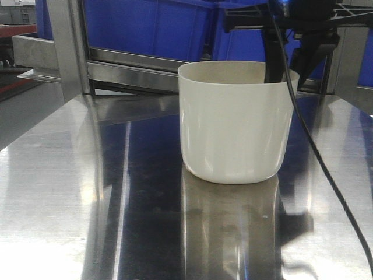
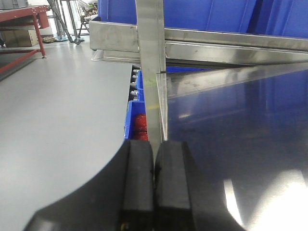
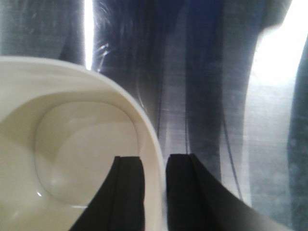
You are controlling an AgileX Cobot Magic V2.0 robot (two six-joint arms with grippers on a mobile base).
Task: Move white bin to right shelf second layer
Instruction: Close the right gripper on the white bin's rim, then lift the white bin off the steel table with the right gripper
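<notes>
The white bin point(image 1: 233, 128) stands upright on the steel tabletop point(image 1: 87, 192), right of centre, and is empty inside. My right gripper point(image 1: 287, 73) comes down over its far right rim. In the right wrist view one black finger is inside the white bin point(image 3: 72, 144) and the other outside, and the right gripper point(image 3: 155, 166) is not yet shut on the wall between them. My left gripper point(image 2: 154, 168) is shut on nothing, hovering at the tabletop's left edge beside a steel post point(image 2: 150, 57). The right shelf second layer is out of view.
Behind the bin, a steel rack rail point(image 1: 134, 70) carries blue crates point(image 1: 151, 26), with an upright post point(image 1: 67, 46) at the left. A black cable point(image 1: 326, 169) hangs from the right arm across the table. Left of the table lie open grey floor point(image 2: 57, 110) and a lower blue crate point(image 2: 137, 122).
</notes>
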